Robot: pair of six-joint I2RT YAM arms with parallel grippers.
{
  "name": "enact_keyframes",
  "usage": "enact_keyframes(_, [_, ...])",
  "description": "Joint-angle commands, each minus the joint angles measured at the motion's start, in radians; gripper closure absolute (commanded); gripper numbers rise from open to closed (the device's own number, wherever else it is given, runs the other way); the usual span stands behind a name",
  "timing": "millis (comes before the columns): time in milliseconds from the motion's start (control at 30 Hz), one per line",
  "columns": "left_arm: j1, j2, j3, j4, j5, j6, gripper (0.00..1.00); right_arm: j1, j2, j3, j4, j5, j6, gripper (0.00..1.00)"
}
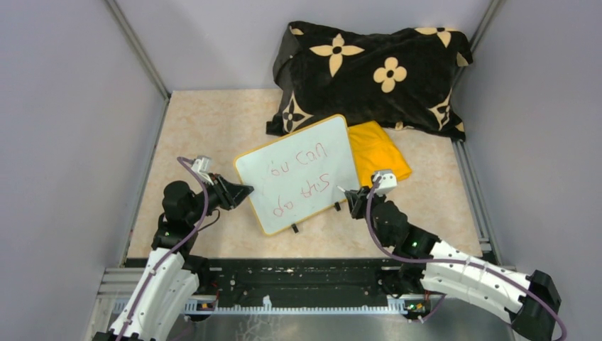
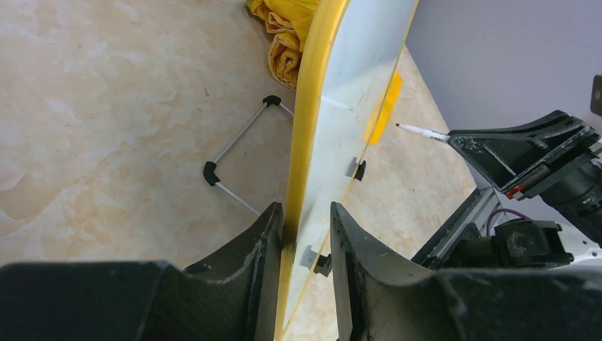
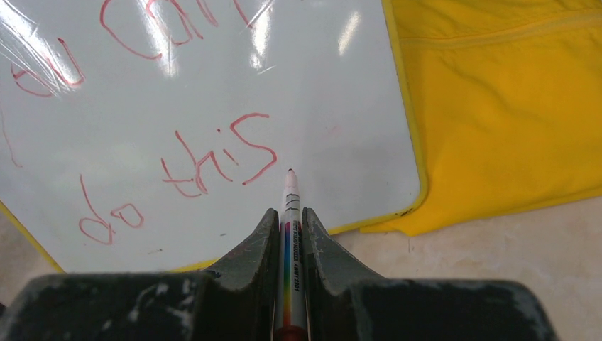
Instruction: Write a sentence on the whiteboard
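whiteboard (image 1: 294,174) lies skewed near the middle of the table (image 1: 206,128) in the top view. its far corner is against a flowered pillow (image 1: 369,74) at the far edge and its right side is over a yellow cloth (image 1: 380,153). the left gripper (image 1: 245,190) meets its left rim and the right gripper (image 1: 351,195) is at its near right corner, probably so one arm steadies while the other writes. the sentence (image 1: 316,190), red and in two lines, is upright from here and readable. from the left wrist, the fingers (image 2: 266,234) pinch the yellow rim from both faces. the board is tilted up off the table, with a wire stand (image 2: 234,153) showing behind it, and the tip of the marker (image 2: 422,131) hangs apart from the writing face. from the right wrist, the jaws are pressed together on the marker's barrel, its tip just past the "s" of "do this". the upper line is cut off by the frame and washed by glare, and contact cannot be told here.
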Motion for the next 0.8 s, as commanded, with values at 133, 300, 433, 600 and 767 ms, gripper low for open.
enact_keyframes(133, [0.0, 0.004, -0.01, 0.042, 0.033, -0.014, 0.63, -0.008, 0.033, 0.044, 0.036, -0.035, -0.014, 1.0])
enact_keyframes(300, [0.0, 0.002, -0.01, 0.041, 0.034, -0.015, 0.63, -0.008, 0.025, 0.037, 0.05, 0.012, 0.002, 1.0])
enact_keyframes(433, [0.0, -0.001, -0.01, 0.041, 0.03, -0.014, 0.63, -0.008, 0.027, 0.032, 0.068, 0.044, 0.001, 1.0])
enact_keyframes(600, [-0.001, -0.007, -0.01, 0.037, 0.029, -0.013, 0.63, -0.008, 0.053, 0.025, 0.09, 0.05, 0.017, 1.0])
enact_keyframes(767, [0.0, -0.011, -0.011, 0.036, 0.026, -0.013, 0.63, -0.008, 0.081, 0.017, 0.139, 0.062, 0.022, 1.0])
